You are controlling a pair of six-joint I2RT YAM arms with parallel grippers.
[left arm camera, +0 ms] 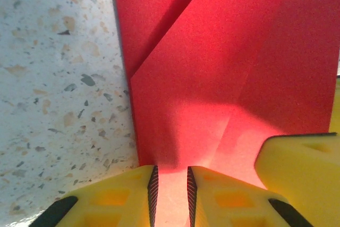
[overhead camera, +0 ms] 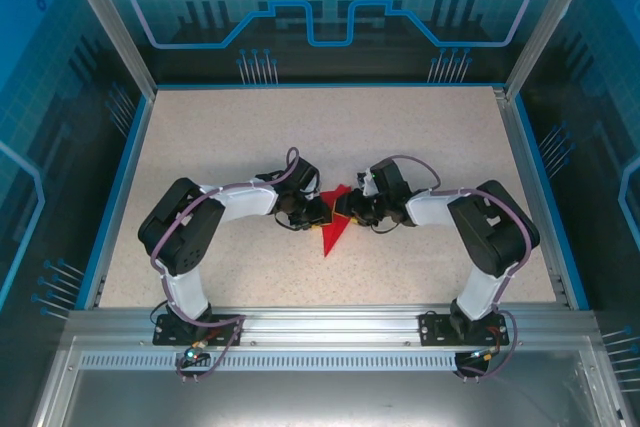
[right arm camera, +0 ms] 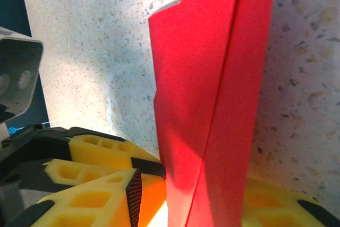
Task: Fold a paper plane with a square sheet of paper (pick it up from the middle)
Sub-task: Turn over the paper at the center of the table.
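The red paper (left arm camera: 234, 67) looks matt, the speckled tabletop (left arm camera: 53, 104) smooth, the left claw (left arm camera: 171, 187) yellow plastic.

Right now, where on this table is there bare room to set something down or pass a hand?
The far half of the table, up to the blue rim, is bare. So is the strip between left arm and right arm, from the folded red paper to the metal rail. The centre is crowded: left gripper and right gripper meet at the paper.

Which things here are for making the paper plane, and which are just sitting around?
For the job: paper, left gripper, right gripper.
Just around: table, blue walls.
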